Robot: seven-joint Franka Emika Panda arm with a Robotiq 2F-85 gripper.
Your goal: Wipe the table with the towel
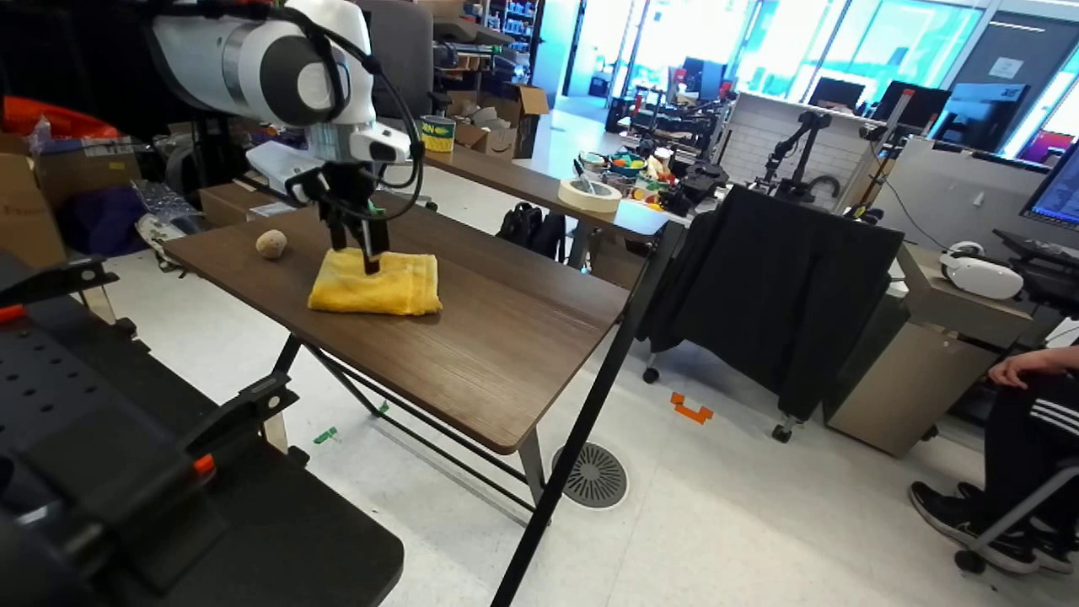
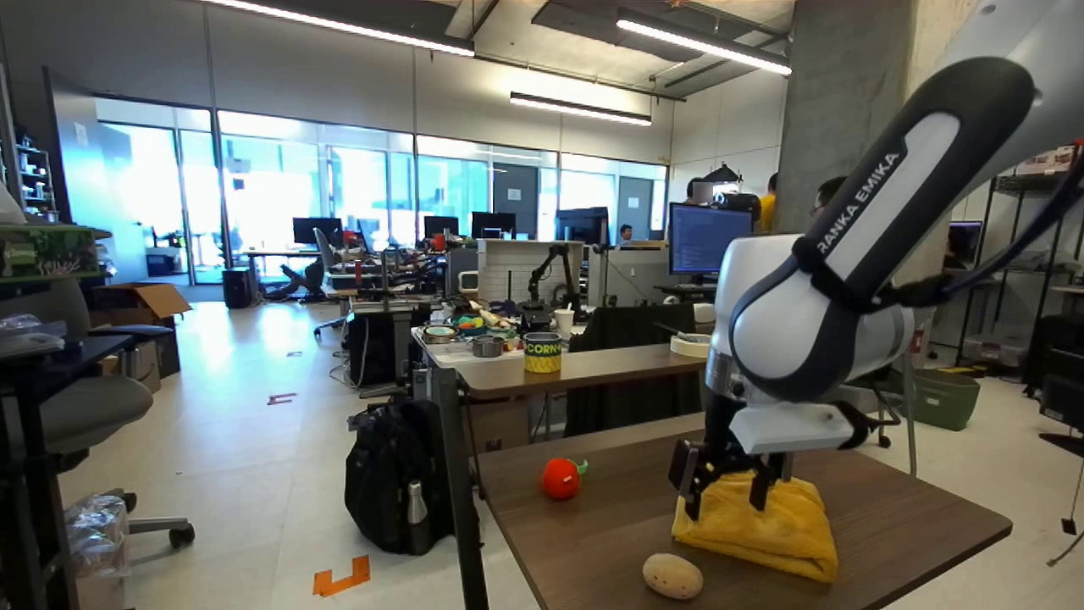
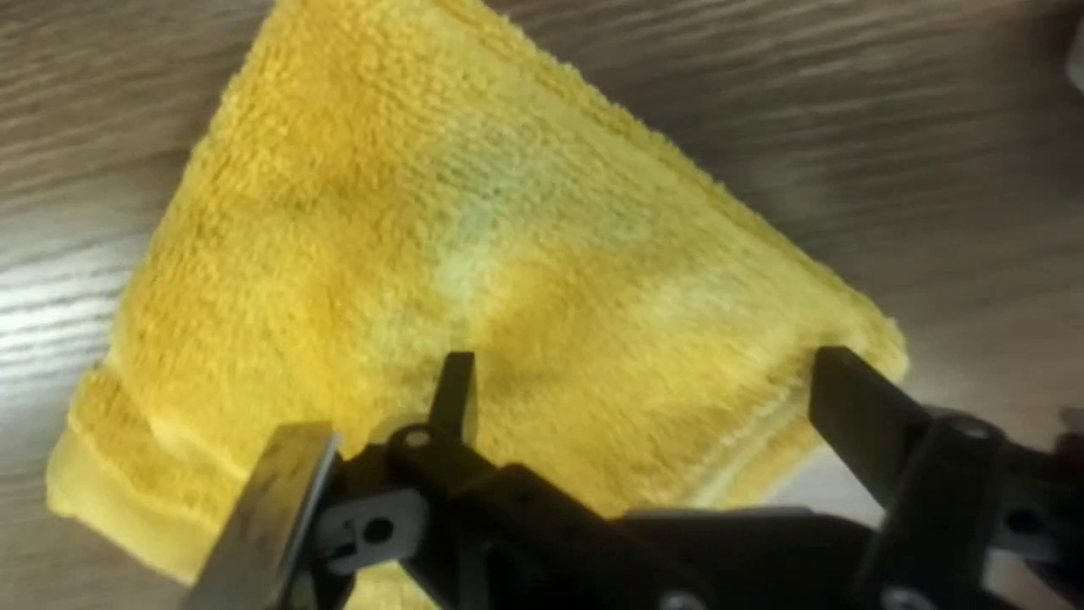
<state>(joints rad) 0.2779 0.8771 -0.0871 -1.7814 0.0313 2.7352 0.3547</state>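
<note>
Brown worktop (image 2: 919, 524), in an exterior view: red object (image 2: 561, 480) well left of the yellow towel (image 2: 772, 535) lying there, beige ball (image 2: 672, 577) nearer it, then my claw (image 2: 726, 506), spread over it. I judge this the grasping step; next, pinch a fold firmly.

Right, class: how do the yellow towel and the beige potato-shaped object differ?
The yellow towel is larger than the beige potato-shaped object. The towel is folded and roughly rectangular; the object is rounded. The open claw is over the towel, not the object. Both rest on the brown wood-grain table.
</note>
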